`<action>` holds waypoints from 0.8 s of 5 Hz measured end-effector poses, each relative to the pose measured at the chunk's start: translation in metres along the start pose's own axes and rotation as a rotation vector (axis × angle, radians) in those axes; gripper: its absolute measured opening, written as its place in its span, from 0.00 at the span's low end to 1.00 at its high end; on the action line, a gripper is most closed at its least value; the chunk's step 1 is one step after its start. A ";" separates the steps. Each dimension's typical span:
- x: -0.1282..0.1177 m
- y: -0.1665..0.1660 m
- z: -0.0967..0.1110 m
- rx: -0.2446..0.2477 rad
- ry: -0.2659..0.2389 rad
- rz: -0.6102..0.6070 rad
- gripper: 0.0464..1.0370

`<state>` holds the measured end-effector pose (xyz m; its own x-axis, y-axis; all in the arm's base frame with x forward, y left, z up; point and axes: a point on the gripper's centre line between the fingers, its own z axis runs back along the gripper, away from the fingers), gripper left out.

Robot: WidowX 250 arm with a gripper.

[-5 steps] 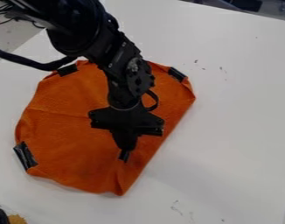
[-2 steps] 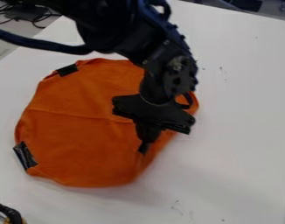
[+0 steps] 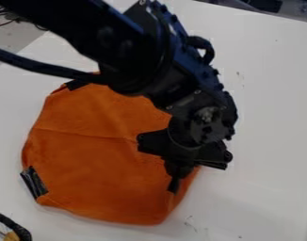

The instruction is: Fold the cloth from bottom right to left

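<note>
I see a white table (image 3: 269, 136) with small dark marks (image 3: 190, 223) near its front. Thin cables (image 3: 1, 23) lie past the upper-left edge — dark shapes (image 3: 266, 5) sit beyond the far edge — and I make out a black-and-yellow object (image 3: 19, 230) at lower left.

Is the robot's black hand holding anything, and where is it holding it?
I can't tell. The tip of the black hand is at the orange fabric cloth, near its lower right edge, but any pinch there isn't clear.
</note>
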<state>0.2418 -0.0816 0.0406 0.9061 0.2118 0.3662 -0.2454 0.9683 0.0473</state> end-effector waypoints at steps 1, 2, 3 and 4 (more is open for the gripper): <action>-0.004 -0.004 -0.001 -0.013 0.018 0.035 0.20; -0.004 -0.005 0.001 -0.012 0.034 0.041 0.47; 0.003 -0.011 0.007 -0.019 0.046 0.043 0.79; 0.005 -0.018 0.010 -0.034 0.074 0.038 0.97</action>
<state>0.2472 -0.0993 0.0507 0.9198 0.2565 0.2971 -0.2695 0.9630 0.0028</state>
